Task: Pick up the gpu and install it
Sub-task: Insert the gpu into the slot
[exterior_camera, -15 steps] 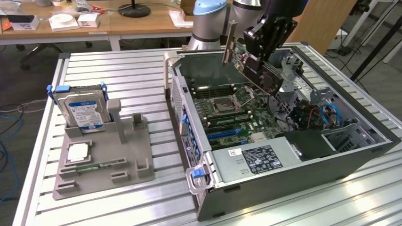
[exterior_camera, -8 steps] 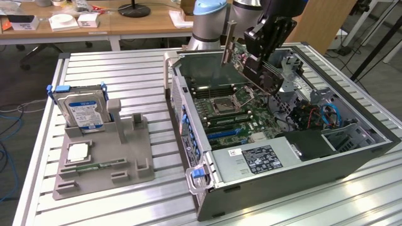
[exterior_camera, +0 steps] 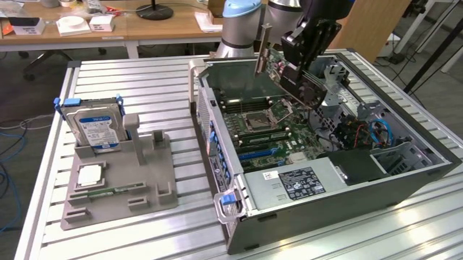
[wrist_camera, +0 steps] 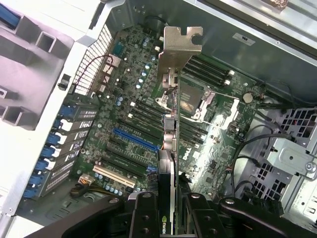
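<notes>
The gpu point(exterior_camera: 281, 73), a green board with a black cooler and a silver end bracket, hangs tilted above the open computer case point(exterior_camera: 405, 181). My gripper point(exterior_camera: 307, 51) is shut on the card's upper edge. In the wrist view the gpu point(wrist_camera: 171, 144) appears edge-on, its silver bracket point(wrist_camera: 181, 47) pointing away from me, held between my black fingers point(wrist_camera: 143, 218). The card hovers over the motherboard point(wrist_camera: 124, 114), apart from it, near the blue expansion slot point(wrist_camera: 133, 140).
A grey parts holder point(exterior_camera: 145, 189) at the exterior view's left carries a blue-labelled hard drive point(exterior_camera: 94, 127), a processor chip point(exterior_camera: 89, 174) and a memory stick point(exterior_camera: 108, 190). Cables and a drive cage point(exterior_camera: 376, 135) crowd the case's far side. Desks stand behind the table.
</notes>
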